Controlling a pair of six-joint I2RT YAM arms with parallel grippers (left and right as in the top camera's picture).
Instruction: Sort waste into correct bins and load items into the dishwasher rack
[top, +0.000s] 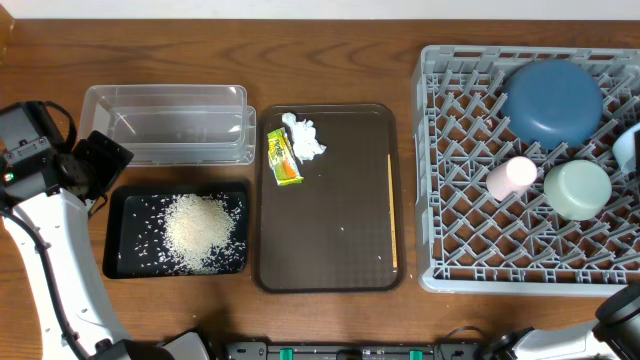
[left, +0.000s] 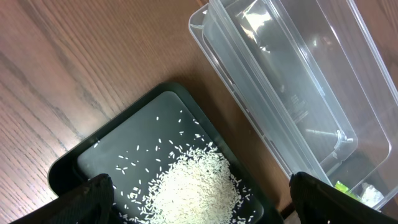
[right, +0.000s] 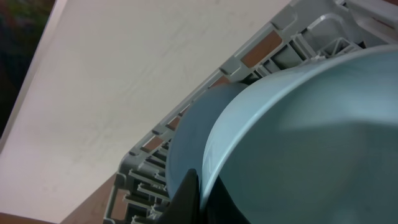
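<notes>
Dishwasher rack (top: 470, 240) is holding two bowls (top: 552, 102) and one pink cup (top: 512, 176). Left gripper (left: 200, 208) is gaping empty above one rice heap (left: 193, 183); right gripper (right: 198, 202) is pinching the light-blue bowl (right: 311, 137).

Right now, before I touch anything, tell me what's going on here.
Sorting is partway done. The rice lies in the black tray, with the left gripper open above it; the clear tub is empty. The tissue, wrapper and chopstick lie on the brown tray. The blue bowl, pink cup and mint bowl sit in the rack. A right finger is close against the light-blue bowl; its grip is unclear.
</notes>
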